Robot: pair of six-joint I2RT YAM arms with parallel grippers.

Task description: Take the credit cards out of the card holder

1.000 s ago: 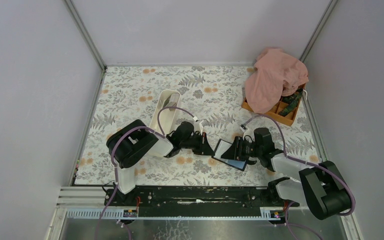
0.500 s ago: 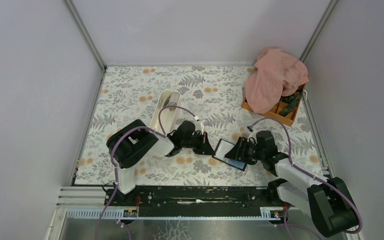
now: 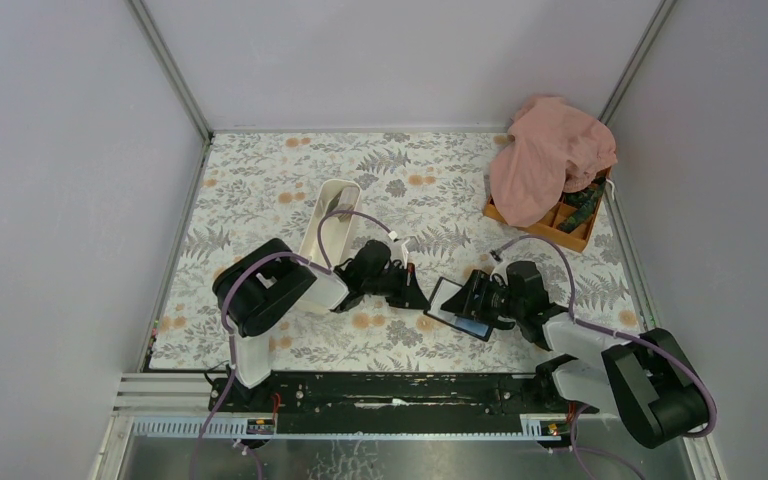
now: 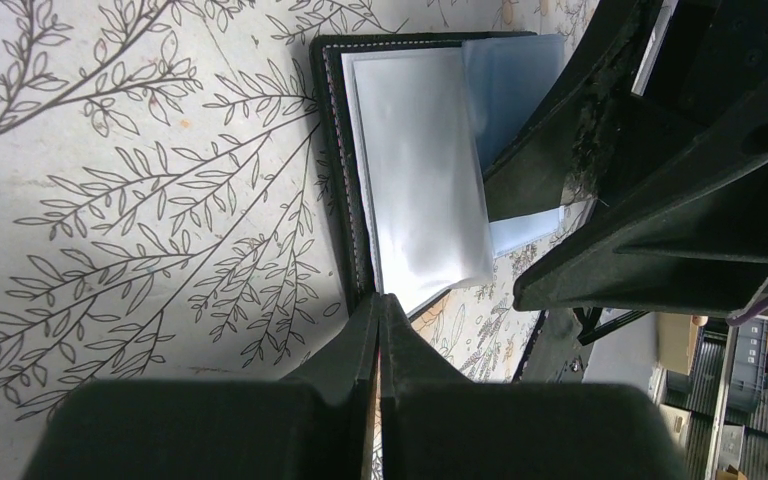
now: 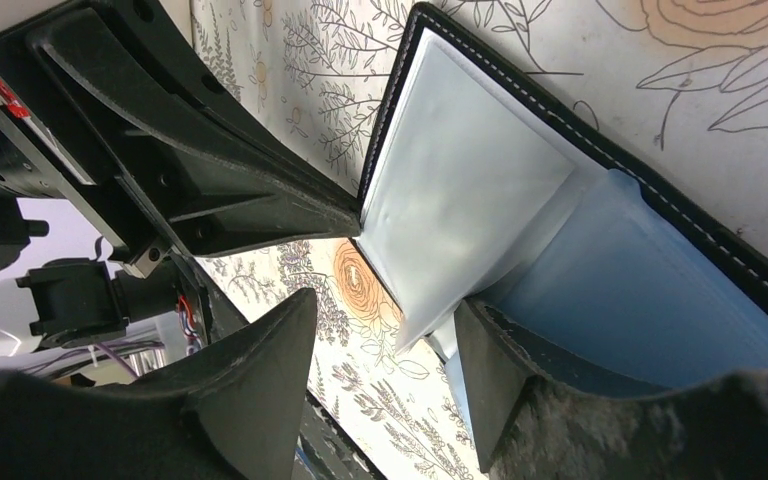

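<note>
Card holder (image 5: 480, 180) black, stitched, glossy inside; left gripper (image 4: 380, 305) closed, right gripper (image 5: 385, 315) parted.

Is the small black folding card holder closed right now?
No, the card holder lies spread open, its glossy bluish inner face showing.

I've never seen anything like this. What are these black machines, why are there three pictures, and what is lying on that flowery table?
These are two robot arms bolted at a table's near edge. One picture looks down from above; the other two come from a camera on each wrist. On the flower-patterned table lie a small black folding card holder, open, a long white plastic tray, and an orange compartment box half under a pink cloth. The left fingers are shut, their tip at the holder's edge. The right fingers are apart, a pale inner flap's corner between them. The left grips the holder's edge; the right grips nothing.
</note>
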